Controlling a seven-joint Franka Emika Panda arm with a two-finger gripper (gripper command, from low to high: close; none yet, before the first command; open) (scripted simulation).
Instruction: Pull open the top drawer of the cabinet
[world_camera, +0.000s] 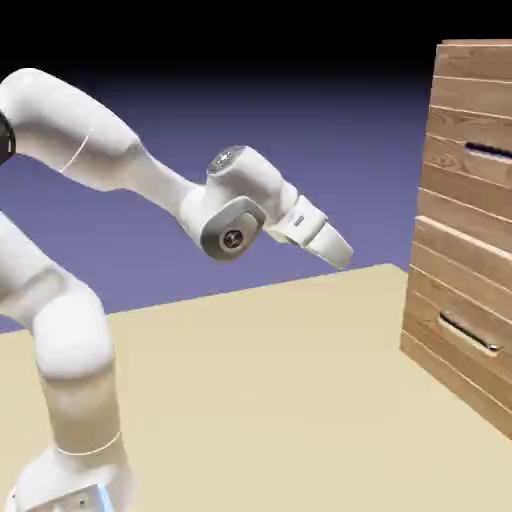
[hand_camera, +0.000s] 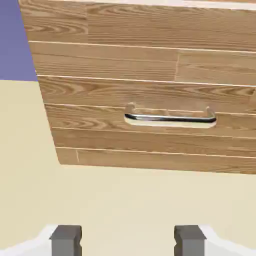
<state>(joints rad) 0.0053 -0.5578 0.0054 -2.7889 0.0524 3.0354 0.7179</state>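
Note:
The cabinet (world_camera: 455, 250) of brown wood planks stands at the exterior view's right edge. Its top drawer (world_camera: 462, 170) is flush with the front, and its dark bar handle shows near the picture's edge. My gripper (world_camera: 341, 255) hangs in mid air well left of the cabinet, below the handle's height, tilted down toward it. In the hand view the fingertips (hand_camera: 66, 239) stand wide apart with nothing between them, so my gripper (hand_camera: 127, 241) is open. That view shows the cabinet (hand_camera: 125, 60) low down, with the lower drawer's silvery bar handle (hand_camera: 170, 118).
The lower drawer's handle (world_camera: 468, 335) sits low on the cabinet's front. The beige table (world_camera: 260, 400) stretches between the arm's base and the cabinet's foot.

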